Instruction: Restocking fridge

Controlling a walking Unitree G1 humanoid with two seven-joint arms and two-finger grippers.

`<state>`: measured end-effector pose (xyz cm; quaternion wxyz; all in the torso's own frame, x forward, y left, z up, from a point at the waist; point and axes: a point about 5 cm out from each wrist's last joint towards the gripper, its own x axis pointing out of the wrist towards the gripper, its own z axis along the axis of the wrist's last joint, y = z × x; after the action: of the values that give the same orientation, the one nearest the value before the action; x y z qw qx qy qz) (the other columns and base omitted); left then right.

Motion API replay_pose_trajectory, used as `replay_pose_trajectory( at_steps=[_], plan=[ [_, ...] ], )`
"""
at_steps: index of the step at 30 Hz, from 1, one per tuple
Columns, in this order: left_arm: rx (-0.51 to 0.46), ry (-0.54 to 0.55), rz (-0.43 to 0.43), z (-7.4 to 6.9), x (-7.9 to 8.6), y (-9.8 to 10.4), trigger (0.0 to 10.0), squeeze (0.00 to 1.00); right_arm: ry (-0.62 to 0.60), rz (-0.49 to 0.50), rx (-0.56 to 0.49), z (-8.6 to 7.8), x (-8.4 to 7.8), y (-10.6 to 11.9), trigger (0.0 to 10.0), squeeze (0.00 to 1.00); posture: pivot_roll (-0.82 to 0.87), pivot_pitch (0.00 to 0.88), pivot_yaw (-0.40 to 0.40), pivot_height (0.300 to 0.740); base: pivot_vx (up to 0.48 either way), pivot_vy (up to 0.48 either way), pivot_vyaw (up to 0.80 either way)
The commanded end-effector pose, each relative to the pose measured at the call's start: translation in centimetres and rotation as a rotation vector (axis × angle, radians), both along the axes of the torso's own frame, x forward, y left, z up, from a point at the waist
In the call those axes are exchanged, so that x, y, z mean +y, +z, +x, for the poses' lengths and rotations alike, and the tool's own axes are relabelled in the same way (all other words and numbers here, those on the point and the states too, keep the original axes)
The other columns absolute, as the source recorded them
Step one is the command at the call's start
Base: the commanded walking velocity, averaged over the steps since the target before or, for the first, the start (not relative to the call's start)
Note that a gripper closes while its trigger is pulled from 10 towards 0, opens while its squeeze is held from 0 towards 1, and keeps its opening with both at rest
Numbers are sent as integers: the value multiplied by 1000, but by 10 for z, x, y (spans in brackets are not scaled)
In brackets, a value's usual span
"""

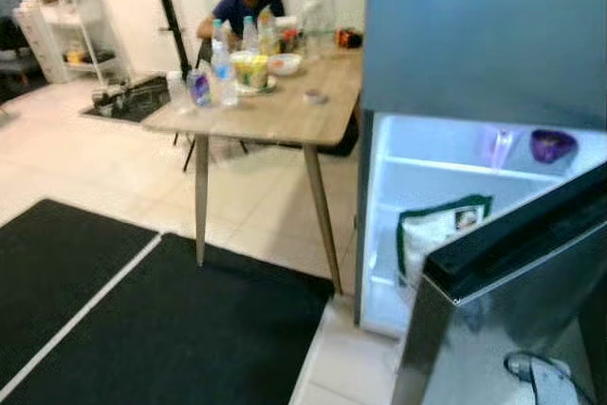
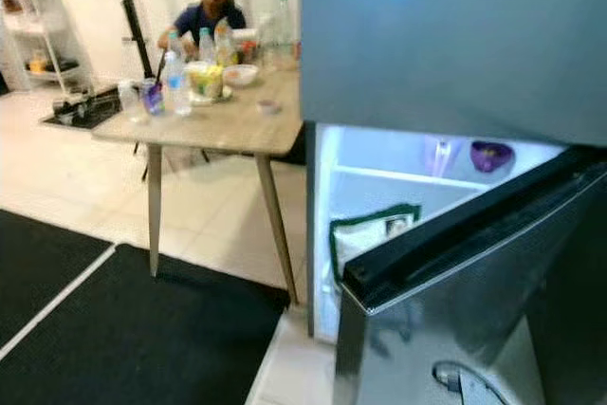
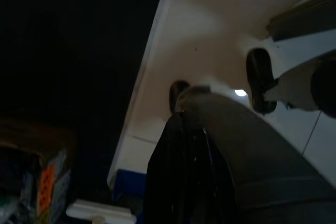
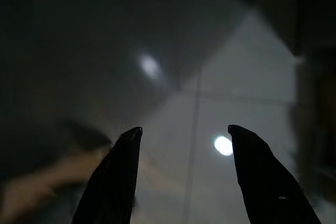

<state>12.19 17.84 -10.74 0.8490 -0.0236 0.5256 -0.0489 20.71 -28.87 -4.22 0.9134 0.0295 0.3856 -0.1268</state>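
Currently fridge (image 1: 493, 45) door (image 1: 512, 301) hangs open lower right, half-blocking the lit shelves; table (image 1: 275, 116) stands upper left. Right gripper (image 4: 184, 132) fingers apart; left gripper (image 3: 184, 171) state unclear.

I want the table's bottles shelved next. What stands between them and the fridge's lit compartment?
The open fridge door half-blocks the way: the bottles stand on the table beside the fridge, bare floor between. Its lower door hangs open, and the shelf holds a purple bowl and a pale container.

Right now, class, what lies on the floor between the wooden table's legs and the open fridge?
In the left eye view, between the table and the fridge, pale tiled floor and the black mat's edge.
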Motion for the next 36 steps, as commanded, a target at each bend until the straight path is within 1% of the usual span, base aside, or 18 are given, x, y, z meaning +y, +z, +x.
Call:
replay_pose_trajectory(
  at_steps=[1,3,4,5,10,14,15,17,19,20,21,23,25,27,28,29,34,36],
  plan=[
    [0,10,11,0,4,0,10000,0,22,48,-101,17,4,11,10000,0,-118,0,21,740,0,0,0],
    [0,11,11,0,4,0,10000,0,22,62,-123,21,5,14,10000,0,-118,0,21,740,0,0,0],
    [0,11,10,0,5,0,10000,0,61,126,-222,41,9,28,10000,0,-116,0,21,740,0,0,0],
    [0,10,10,0,5,0,10000,0,81,152,-256,47,11,34,10000,0,-116,0,21,740,0,0,0],
    [0,11,9,0,5,0,10000,0,188,240,-347,66,24,48,10000,0,-116,0,21,740,0,0,0],
    [-1,7,8,0,4,0,10000,0,465,400,-491,100,63,79,10000,0,-114,0,22,740,0,0,0],
    [-1,7,8,0,4,0,10000,0,465,400,-491,100,63,79,10000,0,-114,0,22,740,0,0,0],
    [-2,5,6,0,4,0,10000,0,614,499,-613,124,95,109,10000,0,-114,0,23,740,0,0,0],
    [-3,5,5,0,3,1,10000,0,627,623,-836,151,118,156,10000,0,-102,0,17,740,0,0,0],
    [-5,7,5,1,3,1,10000,0,564,723,-975,164,122,185,10000,0,-102,0,17,740,0,0,0],
    [-5,7,5,1,3,1,10000,0,564,723,-975,164,122,185,10000,0,-102,0,17,740,0,0,0],
    [-7,12,5,1,3,1,10000,0,535,782,-1103,175,125,217,10000,0,-100,0,18,740,0,0,0],
    [-8,12,5,1,3,1,10000,0,540,764,-1108,178,126,222,10000,0,-100,0,18,740,0,0,0],
    [-8,9,5,1,3,1,10000,0,587,679,-977,171,123,195,10000,0,-99,0,12,740,0,0,0],
    [-8,9,5,1,3,1,10000,0,587,679,-977,171,123,195,10000,0,-99,0,12,740,0,0,0],
    [-10,13,3,2,3,1,10000,0,640,651,-859,159,125,167,10000,0,-99,0,11,740,0,0,0],
    [-11,11,1,2,2,1,10000,0,754,419,-543,126,128,103,10000,0,-101,0,11,740,0,0,0],
    [-12,11,0,2,2,1,10000,0,725,347,-392,107,122,73,10000,0,-101,0,11,740,0,0,0]
  ],
)
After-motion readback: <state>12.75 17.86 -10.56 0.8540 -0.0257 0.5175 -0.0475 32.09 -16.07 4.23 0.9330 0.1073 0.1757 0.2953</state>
